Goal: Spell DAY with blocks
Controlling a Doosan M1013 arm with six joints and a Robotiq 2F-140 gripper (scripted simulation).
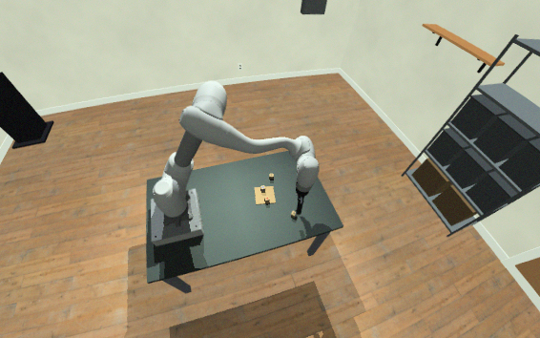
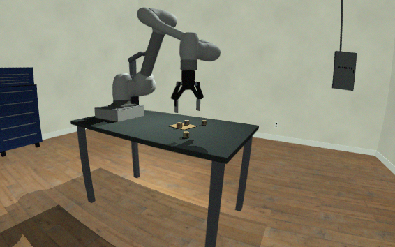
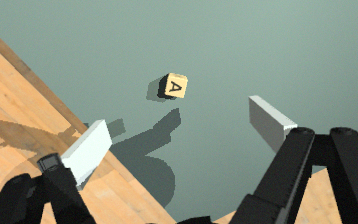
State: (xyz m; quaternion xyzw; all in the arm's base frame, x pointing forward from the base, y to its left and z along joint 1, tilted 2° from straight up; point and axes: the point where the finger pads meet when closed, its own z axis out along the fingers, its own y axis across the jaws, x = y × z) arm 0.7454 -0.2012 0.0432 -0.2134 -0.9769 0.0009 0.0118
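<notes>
— Where's the A block [image 3: 173, 86]?
— On the dark table [image 2: 222, 139], off the mat [image 2: 174, 125], near the table's edge, letter up.
— And the gripper [image 2: 187, 105]?
— Above it, fingers spread wide, holding nothing.

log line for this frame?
gripper: open, empty, above table | A block: off mat, untouched | mat: two blocks | fourth block: off mat

Looks like a workshop room: wood floor [image 2: 310, 195], plain walls, a blue tool chest [image 2: 11, 108], a metal shelf rack [image 1: 467, 140], and a robot arm [image 2: 160, 45] bolted on a dark table [image 2: 222, 146].
</notes>
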